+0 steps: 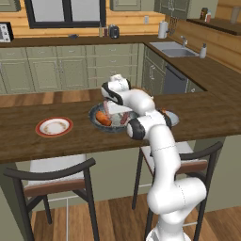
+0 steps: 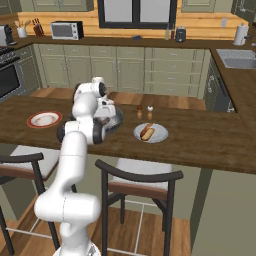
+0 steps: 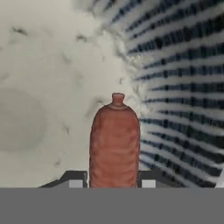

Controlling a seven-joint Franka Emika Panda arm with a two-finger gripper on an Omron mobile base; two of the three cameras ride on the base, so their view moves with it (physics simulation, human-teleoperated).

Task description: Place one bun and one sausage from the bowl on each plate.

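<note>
Reaching down into the bowl (image 1: pixel 96 121), the arm has its pincer (image 3: pixel 114 181) low over the pale speckled inside. In the hand view the two finger tips (image 3: pixel 75 180) sit against either side of a reddish-brown sausage (image 3: pixel 114 144), so the pincer is pinching that sausage. The sausage runs lengthwise away from the camera, its knotted end pointing straight ahead over the pale speckled bowl floor. Whether it is lifted off the bowl floor cannot be told.

Left base view: an orange-brown bun (image 1: pixel 103 118) lies in the bowl, on the side nearer the red-rimmed plate (image 1: pixel 54 126). That plate sits well apart from the bowl on the counter (image 1: pixel 28 146), with nothing on its cream centre.

Right base view: the white plate (image 2: pixel 159 136) sits on the counter on the other side of the bowl, near it. A tan bun (image 2: pixel 148 131) lies on it with something reddish along it; too small to tell what. Two small shakers (image 2: pixel 144 111) stand just behind that plate.
</note>
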